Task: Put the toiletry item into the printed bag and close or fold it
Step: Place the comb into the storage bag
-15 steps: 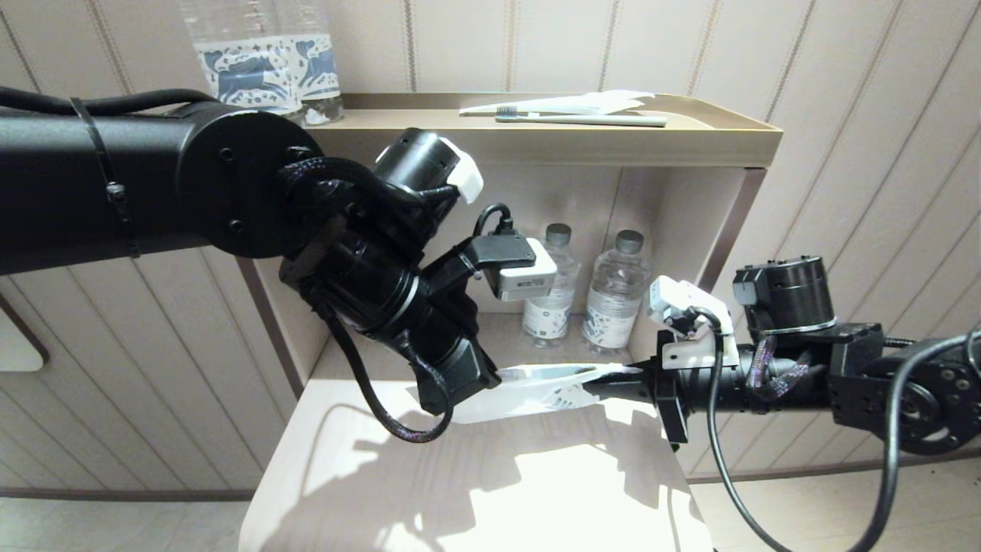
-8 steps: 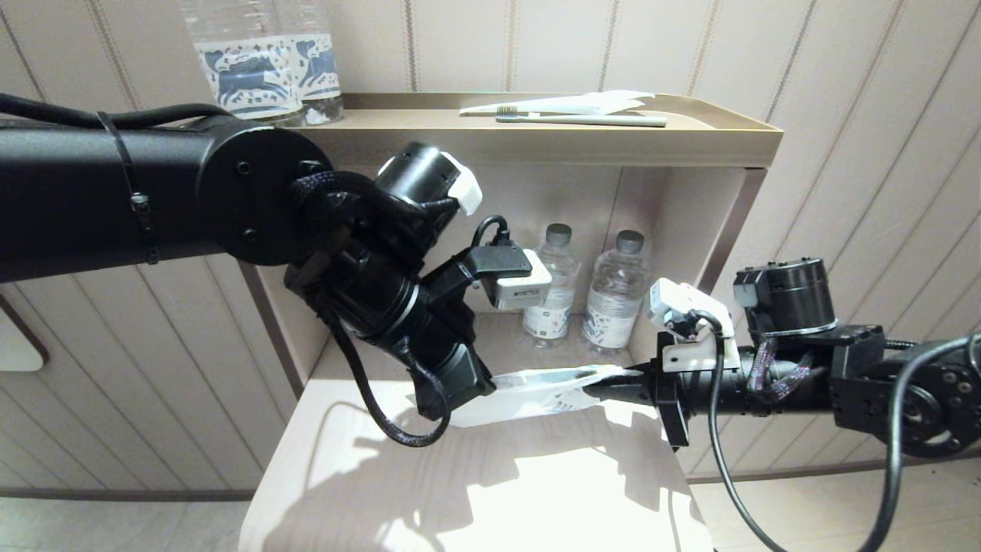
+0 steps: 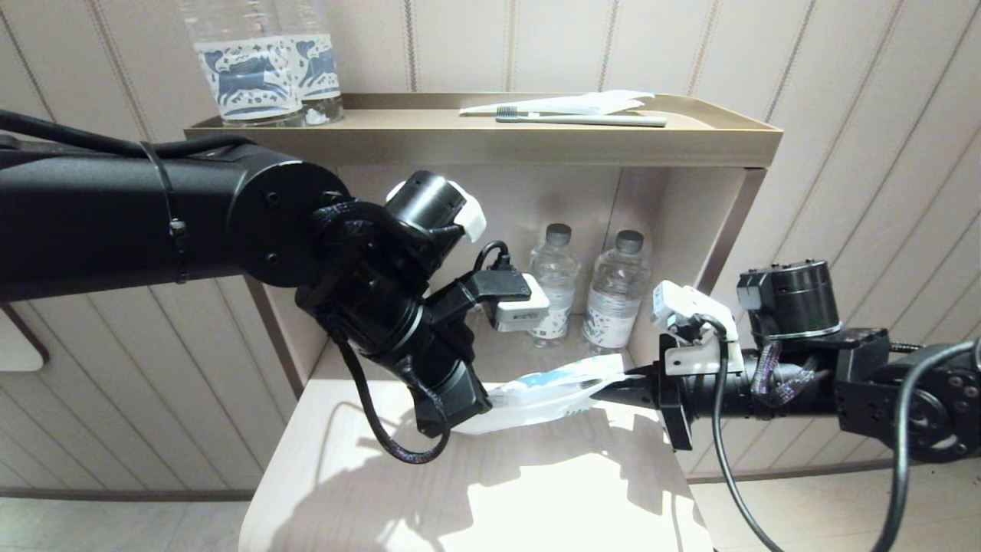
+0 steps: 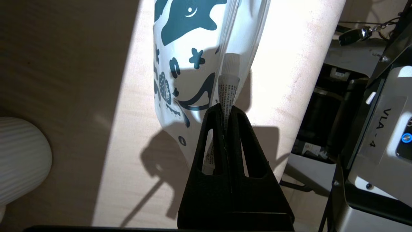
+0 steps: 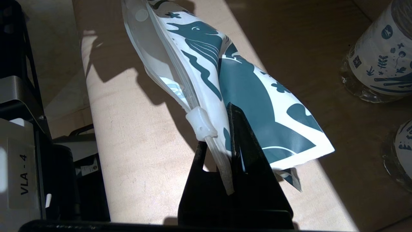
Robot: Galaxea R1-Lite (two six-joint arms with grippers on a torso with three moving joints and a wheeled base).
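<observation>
The printed bag (image 3: 552, 391) hangs just above the pale table (image 3: 475, 498), stretched between both grippers. My left gripper (image 3: 479, 399) is shut on its left end. In the left wrist view that gripper (image 4: 225, 108) pinches the bag (image 4: 180, 64) together with the crimped end of a small white capped tube (image 4: 228, 80) inside it. My right gripper (image 3: 617, 383) is shut on the right end. In the right wrist view this gripper (image 5: 222, 125) clamps the bag (image 5: 251, 96) beside the white zip slider (image 5: 201, 124). No all-white toothbrush shows; the bag's inside is mostly hidden.
On the top shelf tray (image 3: 690, 138) lie a pale-handled toothbrush (image 3: 590, 119) and a plain white wrapper (image 3: 590, 101); large bottles (image 3: 260, 61) stand at its left. Two small water bottles (image 3: 617, 287) stand in the niche behind the bag. A white ribbed object (image 4: 19, 161) sits in the niche too.
The left arm has dropped lower and the right gripper has stayed at about the same height. The bag has twisted and bowed upward between them, showing more blue print on top.
</observation>
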